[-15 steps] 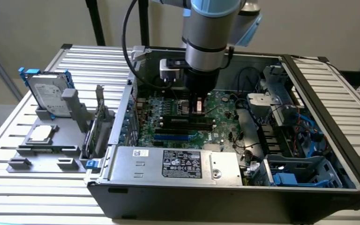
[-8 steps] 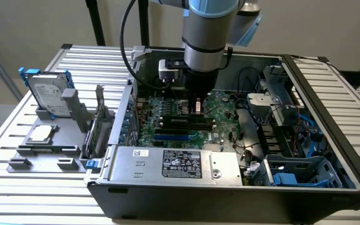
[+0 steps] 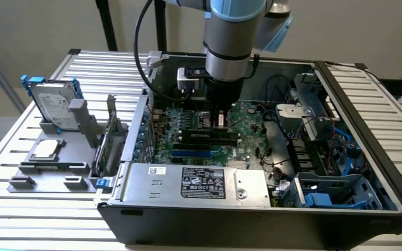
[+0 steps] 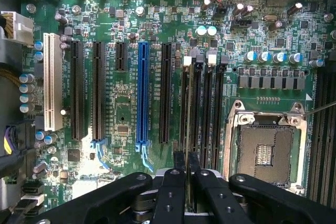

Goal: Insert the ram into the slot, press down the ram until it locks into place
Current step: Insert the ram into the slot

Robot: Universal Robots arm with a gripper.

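I'm looking at a slatted metal desk [image 3: 47, 219] that carries an open computer case [image 3: 257, 219]. Beside the case, on the exterior view's left, a grey fixture [image 3: 47, 167] holds a hard drive [image 3: 54, 107]. My arm [image 3: 232, 31] reaches straight down into the case. Along the case's near wall lies the silver power supply [image 3: 194, 180], and behind it the green motherboard [image 4: 121, 108] covers the floor.

The wrist view shows the empty CPU socket [image 4: 265, 153] on one side of a bank of long black memory slots. On the other side is the shorter blue slot [image 4: 142, 93].

The gripper [image 4: 186, 163] hangs over that bank, with its fingers [image 4: 177, 162] drawn close together and clamped on the ram [image 4: 187, 114]. From the wrist I see the ram edge-on, as a thin line. It runs lengthwise along the slot [image 4: 183, 103], the one in the bank nearest the blue slot.

In the exterior view the gripper [image 3: 219, 121] sits low, just above the dark slots. I cannot tell whether the ram is seated or whether the end clips have closed.
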